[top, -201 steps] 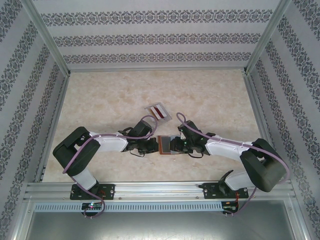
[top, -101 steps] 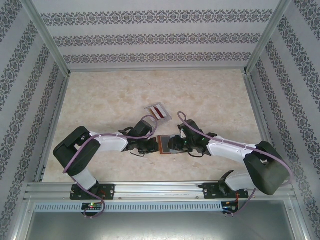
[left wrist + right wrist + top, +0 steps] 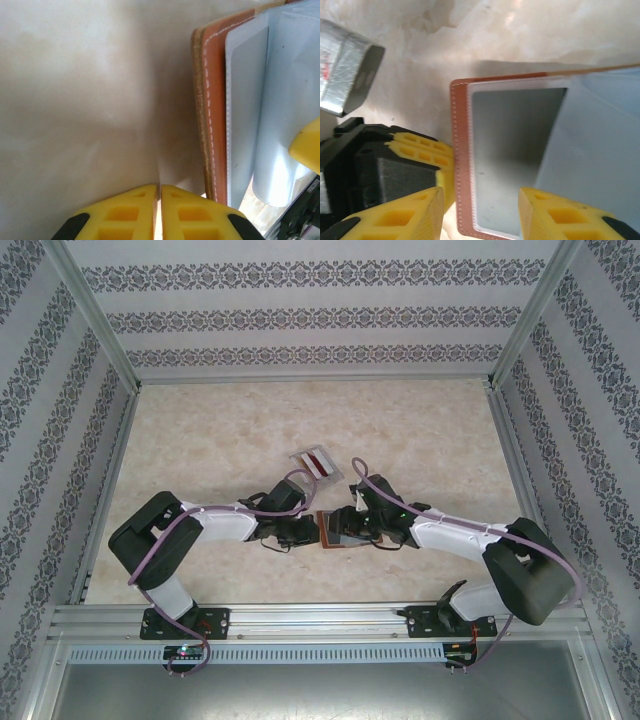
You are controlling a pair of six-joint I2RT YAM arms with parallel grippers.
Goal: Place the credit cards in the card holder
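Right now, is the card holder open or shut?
Open: the card holder lies spread flat, its grey, clear-sleeved inside facing up within the brown stitched border.

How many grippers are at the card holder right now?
2. The left gripper, shut, sits beside the card holder at its left edge; the right gripper, open, is over its inside.

Overhead, the card holder was largely covered by the right gripper. The credit cards in the clear tray were too small to be counted (only dark red, white and orange-brown streaks could be made out). In both wrist views the holder was cut off at the right edge. A silvery object was clipped, blurred, and left unidentified.
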